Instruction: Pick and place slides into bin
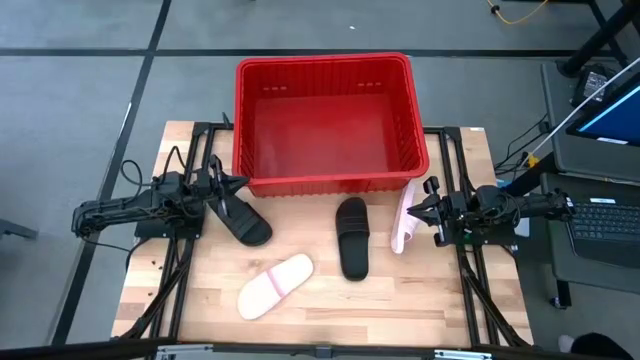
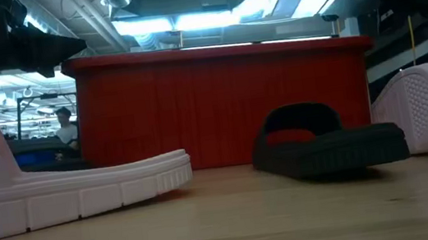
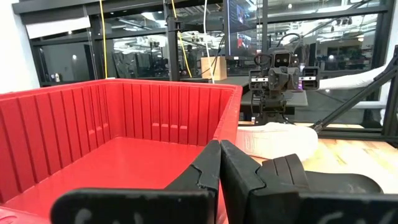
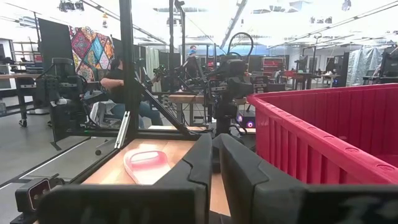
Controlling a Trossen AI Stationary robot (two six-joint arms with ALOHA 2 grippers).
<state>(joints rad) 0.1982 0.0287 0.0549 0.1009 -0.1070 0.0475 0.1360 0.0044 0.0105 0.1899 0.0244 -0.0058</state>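
Large bright red ribbed plastic bin (image 1: 325,122) sits at the far side of the pale wooden worktop (image 1: 400,300), nothing visible inside it. Left claw (image 1: 237,183) is raised near the bin's front left corner, its tips well above the end of a black open-toe slide sandal (image 1: 243,220) that lies at a slant just in front of that corner; in the left wrist view the two dark fingers (image 3: 211,168) meet with no gap, so the claw is closed together, and it does not pinch the sandal. Right claw (image 1: 417,208) is near the bin's front right corner, raised clear of a pale pink slide sandal (image 1: 404,218) that stands on its edge, ribbed sole facing out in the low view (image 2: 416,110); the right wrist view shows the fingers (image 4: 239,168) nearly together. Second black slide sandal (image 1: 352,235) lies flat in the middle of the worktop, strap up, between the two arms and just beside the tilted pink one. Second pale pink slide sandal (image 1: 274,285) lies flat at a slant nearer the front edge, apart from the others. All four slides are outside the bin. A seated person (image 4: 118,87) shows in the room beyond the worktop
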